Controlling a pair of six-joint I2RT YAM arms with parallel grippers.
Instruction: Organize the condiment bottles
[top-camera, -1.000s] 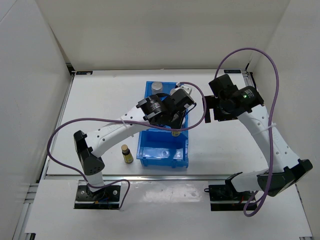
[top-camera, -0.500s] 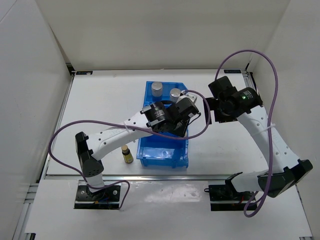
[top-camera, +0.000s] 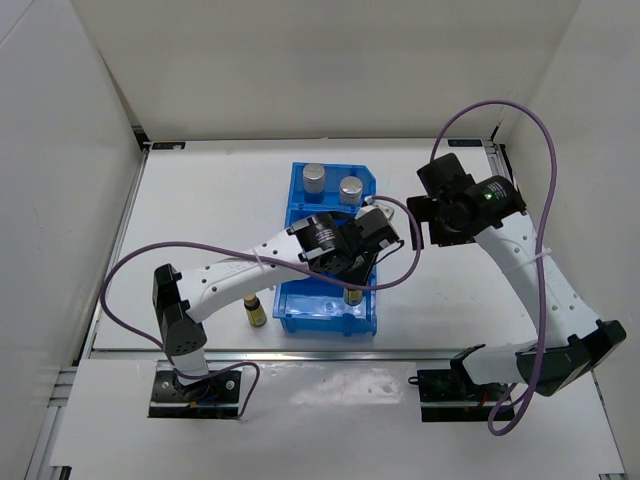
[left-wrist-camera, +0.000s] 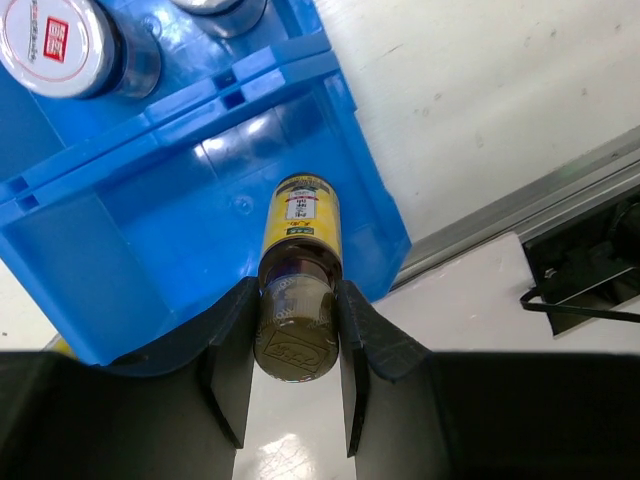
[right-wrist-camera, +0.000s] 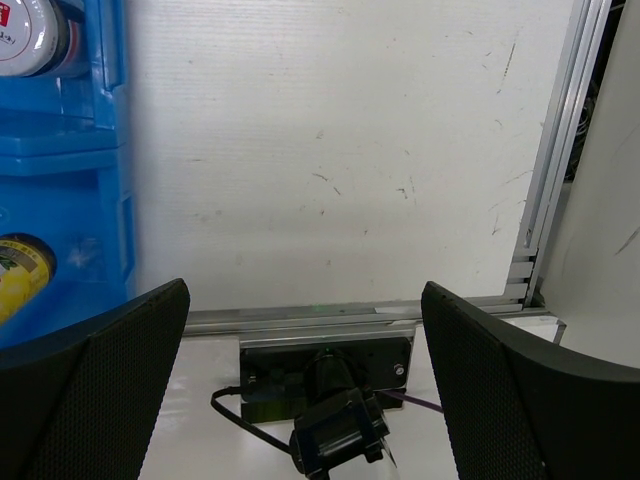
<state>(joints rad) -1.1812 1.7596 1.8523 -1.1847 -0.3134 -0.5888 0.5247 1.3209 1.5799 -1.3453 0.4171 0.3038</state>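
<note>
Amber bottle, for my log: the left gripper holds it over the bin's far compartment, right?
No, not the far one. The left gripper holds the amber bottle over the bin's near compartment, as the top external view shows.

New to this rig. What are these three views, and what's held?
Two robot arms, each with a two-finger gripper, are bolted at the near edge of a white table. The wide picture is from a fixed camera above and behind them; the other two are from wrist cameras, each showing its own fingers. On it stands a blue three-compartment plastic bin. Two silver-topped cylinders stand in its far compartment. The left gripper is shut on the dark cap of a small yellow-labelled amber bottle, in the near compartment. A second amber bottle stands on the table left of the bin. The right gripper is open and empty, right of the bin.
</note>
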